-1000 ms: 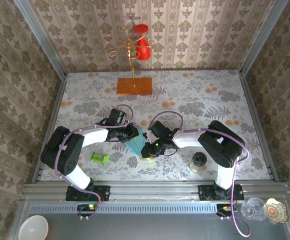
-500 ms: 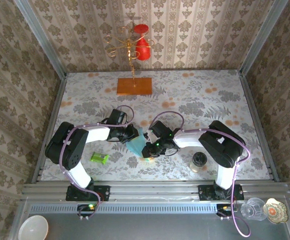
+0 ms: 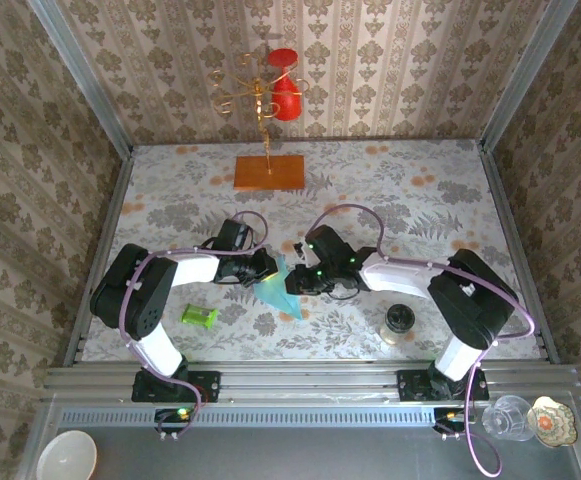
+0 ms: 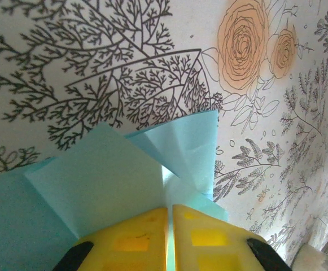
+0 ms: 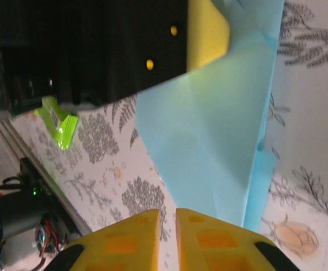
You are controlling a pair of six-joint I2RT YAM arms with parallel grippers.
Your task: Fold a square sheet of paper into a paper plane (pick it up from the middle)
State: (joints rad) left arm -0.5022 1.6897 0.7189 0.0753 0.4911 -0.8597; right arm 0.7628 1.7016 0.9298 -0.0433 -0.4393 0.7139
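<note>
Early folds made, more remain. Left gripper [image 4: 169, 217] pinches the square sheet of paper [image 4: 113, 186]; right gripper [image 5: 167, 217] nearly closed, paper just ahead.

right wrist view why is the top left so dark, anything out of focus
Right wrist view: that is the left hand, black and underexposed; the paper is fairly sharp, the near yellow fingers soft. Left wrist view: bright, tablecloth print crisp.
</note>
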